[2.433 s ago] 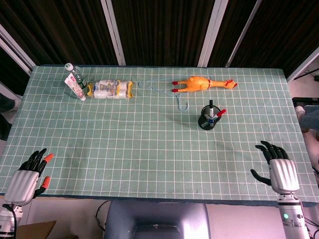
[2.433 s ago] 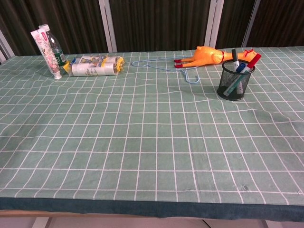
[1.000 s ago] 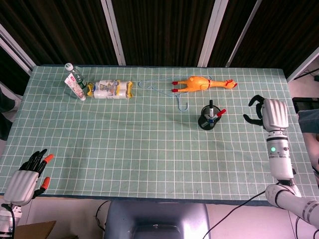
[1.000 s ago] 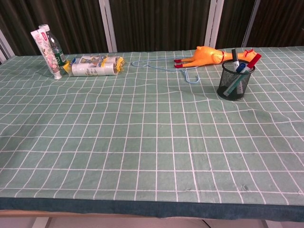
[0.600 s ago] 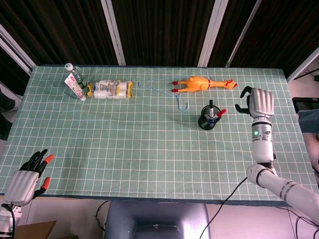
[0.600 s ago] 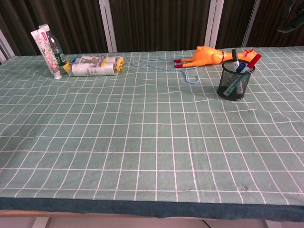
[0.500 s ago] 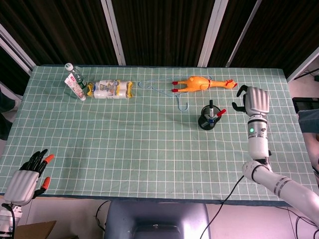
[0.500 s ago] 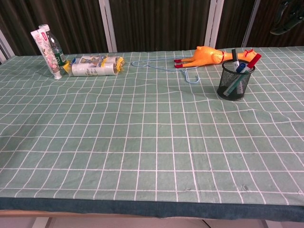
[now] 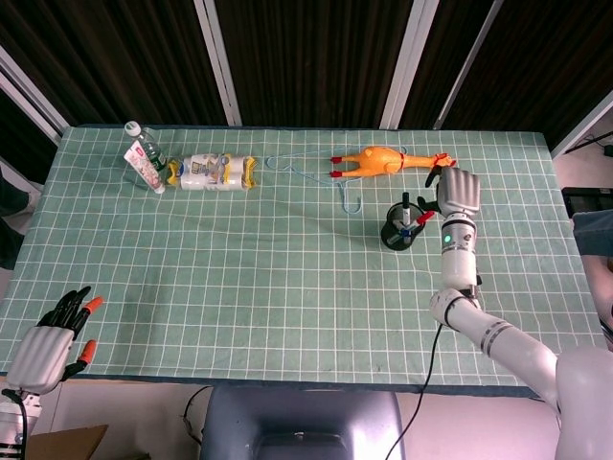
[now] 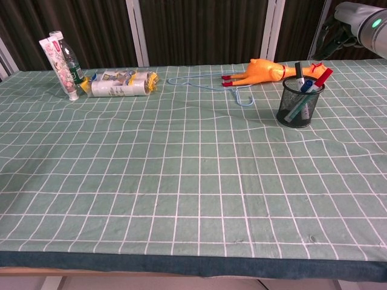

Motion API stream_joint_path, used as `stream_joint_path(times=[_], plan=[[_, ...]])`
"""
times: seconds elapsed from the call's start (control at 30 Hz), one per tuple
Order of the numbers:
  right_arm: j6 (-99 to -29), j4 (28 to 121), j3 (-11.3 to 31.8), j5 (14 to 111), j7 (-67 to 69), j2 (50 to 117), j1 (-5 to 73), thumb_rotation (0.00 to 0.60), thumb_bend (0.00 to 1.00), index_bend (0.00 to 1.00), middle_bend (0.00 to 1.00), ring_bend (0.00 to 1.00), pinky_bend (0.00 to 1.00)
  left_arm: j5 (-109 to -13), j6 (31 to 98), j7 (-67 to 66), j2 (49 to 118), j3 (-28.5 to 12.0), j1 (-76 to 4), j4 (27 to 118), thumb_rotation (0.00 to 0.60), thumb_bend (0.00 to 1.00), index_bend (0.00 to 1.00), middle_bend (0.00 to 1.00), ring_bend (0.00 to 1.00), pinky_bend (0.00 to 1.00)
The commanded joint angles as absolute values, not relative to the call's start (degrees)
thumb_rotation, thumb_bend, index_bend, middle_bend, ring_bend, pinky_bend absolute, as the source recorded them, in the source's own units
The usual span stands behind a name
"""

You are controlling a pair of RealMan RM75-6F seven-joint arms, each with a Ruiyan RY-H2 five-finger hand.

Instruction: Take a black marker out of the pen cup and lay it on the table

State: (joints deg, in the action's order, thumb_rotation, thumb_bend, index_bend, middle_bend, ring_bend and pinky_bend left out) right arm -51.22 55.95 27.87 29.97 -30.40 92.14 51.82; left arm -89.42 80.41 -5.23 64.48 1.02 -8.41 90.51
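A black mesh pen cup [image 9: 398, 234] [image 10: 298, 107] stands on the green grid cloth, right of centre. A black marker [image 9: 406, 203] [image 10: 297, 69] sticks up from it beside a red marker [image 10: 323, 77] and a blue one [image 10: 306, 84]. My right hand [image 9: 458, 192] [image 10: 358, 19] hovers just right of and above the cup, back up, dark fingers [image 10: 329, 37] hanging loosely bent and holding nothing. It does not touch the markers. My left hand [image 9: 48, 343] hovers over the near left table edge, fingers apart, empty.
A yellow rubber chicken [image 9: 388, 160] [image 10: 260, 71] lies behind the cup, with a blue wire hanger [image 9: 321, 177] [image 10: 233, 89] to its left. At the far left stand a toothpaste tube [image 10: 60, 63], a bottle [image 10: 74, 66] and a wrapped pack [image 9: 213, 172].
My right arm has swung from the near right edge up and leftward, bringing the hand beside the pen cup. The left hand has stayed put.
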Motion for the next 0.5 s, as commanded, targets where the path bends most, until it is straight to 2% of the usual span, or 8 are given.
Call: stream_joint_path(times=[0.03, 0.5], plan=[[-50.9, 55.1, 27.6, 28.8, -31.6, 93.0, 52.6, 0.600, 0.41, 0.64, 1.00, 1.00, 1.00, -89.4, 80.3, -5.1, 64.5, 1.0, -8.4, 90.5, 0.600, 0.45, 0.17, 0.02, 0.02, 0.29], [-49.1, 51.3, 28.1, 24.2, -34.1, 95.8, 55.6, 0.600, 0.43, 0.62, 1.00, 1.00, 1.00, -89.4, 80.0, -4.9, 64.3, 1.2, -8.6, 90.5, 0.600, 0.45, 0.17, 0.02, 0.03, 0.29]])
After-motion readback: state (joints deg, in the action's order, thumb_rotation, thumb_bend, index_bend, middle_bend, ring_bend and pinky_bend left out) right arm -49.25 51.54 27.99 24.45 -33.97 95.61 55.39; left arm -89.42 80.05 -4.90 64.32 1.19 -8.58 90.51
